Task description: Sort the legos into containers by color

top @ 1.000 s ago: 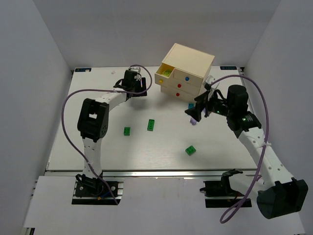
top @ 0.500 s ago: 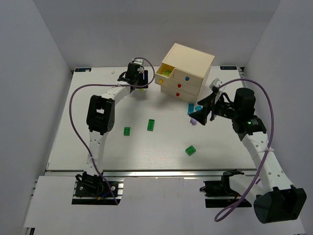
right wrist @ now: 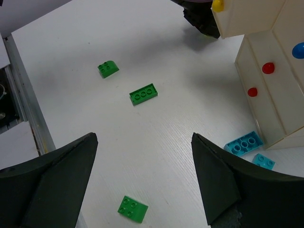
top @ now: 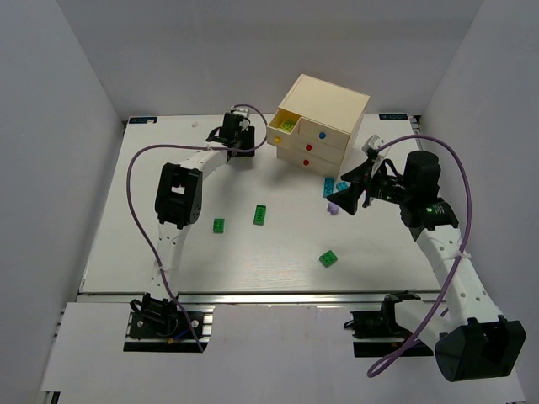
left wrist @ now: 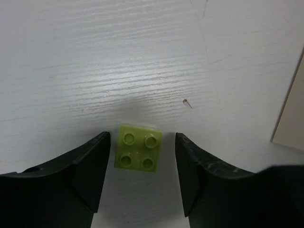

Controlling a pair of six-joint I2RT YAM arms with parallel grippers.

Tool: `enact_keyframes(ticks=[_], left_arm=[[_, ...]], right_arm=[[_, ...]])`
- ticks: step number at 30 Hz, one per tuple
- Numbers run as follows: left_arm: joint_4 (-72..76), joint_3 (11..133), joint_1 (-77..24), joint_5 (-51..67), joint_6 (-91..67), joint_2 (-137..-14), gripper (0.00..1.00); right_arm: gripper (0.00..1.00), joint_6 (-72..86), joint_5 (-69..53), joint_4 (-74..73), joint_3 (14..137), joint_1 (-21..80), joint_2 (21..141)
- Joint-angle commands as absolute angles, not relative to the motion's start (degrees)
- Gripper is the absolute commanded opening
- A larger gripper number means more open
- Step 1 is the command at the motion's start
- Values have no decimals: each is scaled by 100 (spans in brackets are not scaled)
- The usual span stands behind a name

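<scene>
Logging view by view. Top external: the chest (top: pixel 324 105) sits at the far side of the table (top: pixel 253 265). Its yellow-knob drawer (top: pixel 286 124) is pulled out, with lime pieces showing inside. The left gripper (top: pixel 238 139) is down at the table just left of that drawer; whether it has hold of anything cannot be told from up here. The right gripper (top: pixel 341 187) hovers off the chest's front right, over two teal bricks (top: pixel 328 183) lying just beside the chest's base. Three green bricks (top: pixel 261 215) lie scattered mid-table, well apart from the chest. Left wrist: a lime-yellow four-stud brick (left wrist: pixel 139 153) lies flat on the table, studs up, between the fingers (left wrist: pixel 90 175). The jaws are partly open and straddle it with a sliver of bare table on each side, so there is no contact and nothing is gripped. The cream edge of the chest shows at far right. Right wrist: the fingers (right wrist: pixel 52 175) are spread wide, nothing between them, well above the table. Below them are the green bricks, the teal bricks and the chest front with its red knobs (right wrist: pixel 268 68). Judgement: the brick should be light, rigid, smooth-walled hard plastic. It is not fragile, but it is small enough to skid or twist if one pad lands first. The best hold looks like the two opposite flat side walls, centred, below the studs. The drawer with the lime pieces is the likely destination.
</scene>
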State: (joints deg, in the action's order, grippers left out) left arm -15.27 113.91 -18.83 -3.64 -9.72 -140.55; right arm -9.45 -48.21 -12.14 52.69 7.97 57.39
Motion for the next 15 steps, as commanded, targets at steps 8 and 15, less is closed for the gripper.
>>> enact_keyframes(ticks=[8, 15], left_arm=[[-1635, 11295, -1872, -536, -1081, -13563, 17], [-1152, 9819, -1627, -712, -1537, -11572, 5]], right_arm=[[84, -861, -4975, -923, 5133, 598, 5713], [81, -870, -4879, -677, 4905, 457, 5704]])
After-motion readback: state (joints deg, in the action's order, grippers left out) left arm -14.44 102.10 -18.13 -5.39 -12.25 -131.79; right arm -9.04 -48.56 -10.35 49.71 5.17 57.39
